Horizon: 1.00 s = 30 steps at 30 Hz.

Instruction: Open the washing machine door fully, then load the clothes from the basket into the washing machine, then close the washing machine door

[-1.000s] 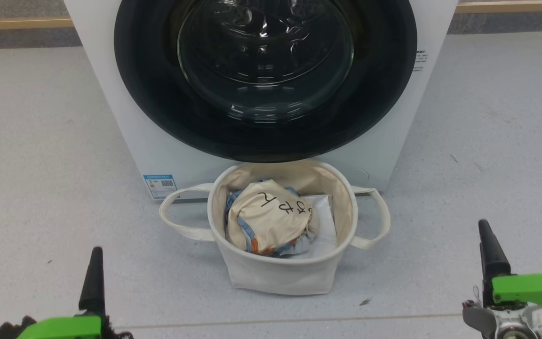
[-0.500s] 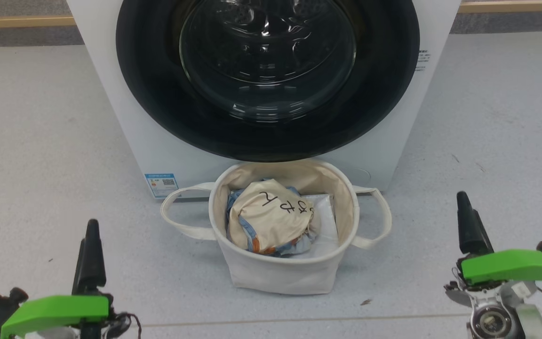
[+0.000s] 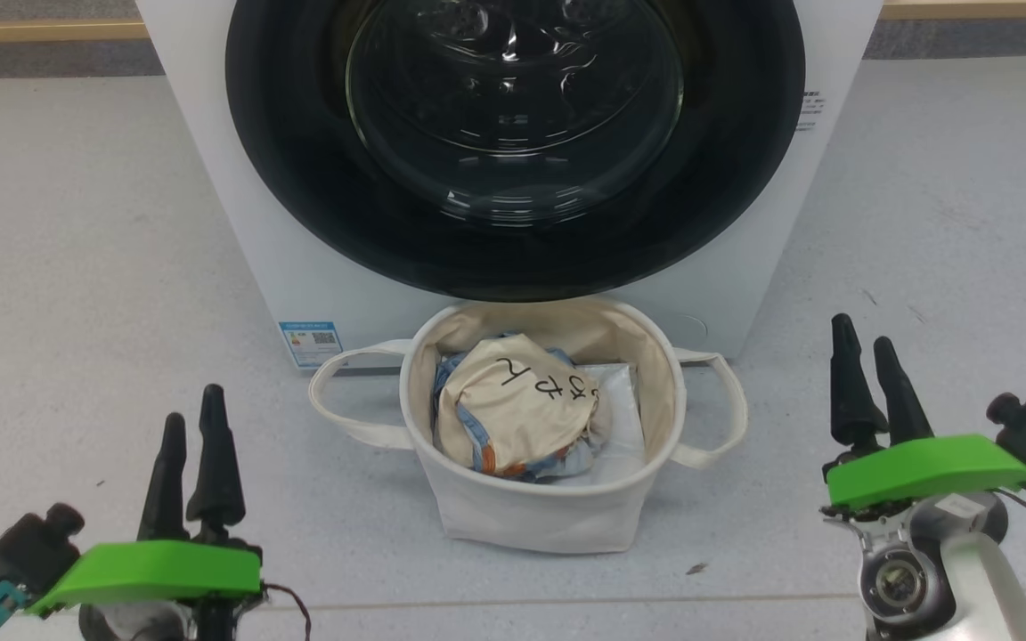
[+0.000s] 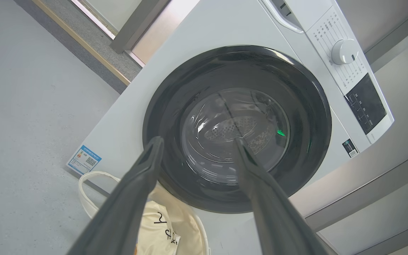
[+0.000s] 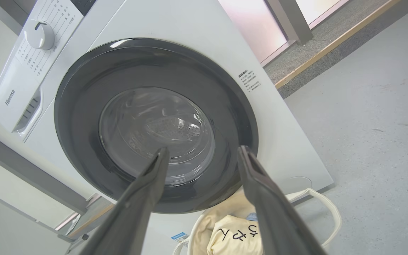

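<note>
Step one pending: washing machine door [image 3: 513, 125] shut. Both left gripper [image 3: 192, 405] and right gripper [image 3: 860, 331] empty, jaws spread, door ahead of both, clothes [image 3: 517, 414] in basket [image 3: 531, 525] low between them. Next likely needs a tip hooked on the door's edge.

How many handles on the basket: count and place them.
2. Left handle on the basket, near the blue label; right handle on the opposite side. None seems hidden.

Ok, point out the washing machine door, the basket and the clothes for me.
washing machine door [image 3: 299, 178]: head view, left side of its glossy black rim.
basket [image 3: 531, 525]: head view, front canvas wall.
clothes [image 3: 517, 418]: head view, cream fabric with black marks.
</note>
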### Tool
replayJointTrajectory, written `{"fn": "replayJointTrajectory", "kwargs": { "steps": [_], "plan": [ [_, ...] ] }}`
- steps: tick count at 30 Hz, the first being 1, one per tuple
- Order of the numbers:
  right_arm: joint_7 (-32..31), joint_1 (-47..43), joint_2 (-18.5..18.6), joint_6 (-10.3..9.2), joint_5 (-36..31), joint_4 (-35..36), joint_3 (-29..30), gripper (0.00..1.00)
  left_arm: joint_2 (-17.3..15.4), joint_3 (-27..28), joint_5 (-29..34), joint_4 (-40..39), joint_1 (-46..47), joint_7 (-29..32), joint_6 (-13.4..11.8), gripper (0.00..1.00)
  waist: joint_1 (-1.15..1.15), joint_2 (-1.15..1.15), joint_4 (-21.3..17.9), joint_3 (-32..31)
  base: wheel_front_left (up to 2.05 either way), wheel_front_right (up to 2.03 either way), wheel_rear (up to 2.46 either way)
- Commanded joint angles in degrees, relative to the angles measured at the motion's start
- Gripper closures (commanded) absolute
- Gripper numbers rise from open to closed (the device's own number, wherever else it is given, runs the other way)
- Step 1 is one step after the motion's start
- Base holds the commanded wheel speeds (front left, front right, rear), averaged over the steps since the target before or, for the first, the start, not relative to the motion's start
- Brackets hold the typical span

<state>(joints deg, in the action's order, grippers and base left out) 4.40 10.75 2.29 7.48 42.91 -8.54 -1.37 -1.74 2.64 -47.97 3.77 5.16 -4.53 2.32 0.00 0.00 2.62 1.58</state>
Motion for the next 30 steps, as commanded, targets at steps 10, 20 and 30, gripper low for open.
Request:
{"fn": "replayJointTrajectory", "kwargs": {
  "steps": [10,20,30],
  "plan": [
    [2.4,3.7,0.4,0.01,-11.1,2.1,-3.3,0.0,-1.6,-1.8,13.8,-1.0,3.8,-2.2,-2.5,0.0,0.0,0.0,0.3,0.5,0.0,0.0,0.0],
    [4.2,4.1,0.4,0.01,-20.4,0.6,-5.9,0.0,-3.4,-5.9,23.8,1.3,4.3,-4.1,-5.8,0.0,0.0,0.0,1.0,0.6,0.0,0.0,0.0],
    [5.9,4.0,0.5,0.01,-27.2,-0.8,-7.2,0.0,-5.1,-9.6,31.2,4.6,4.9,-5.8,-9.2,0.0,0.0,0.0,1.9,0.3,0.0,0.0,0.0]
  ]
}}
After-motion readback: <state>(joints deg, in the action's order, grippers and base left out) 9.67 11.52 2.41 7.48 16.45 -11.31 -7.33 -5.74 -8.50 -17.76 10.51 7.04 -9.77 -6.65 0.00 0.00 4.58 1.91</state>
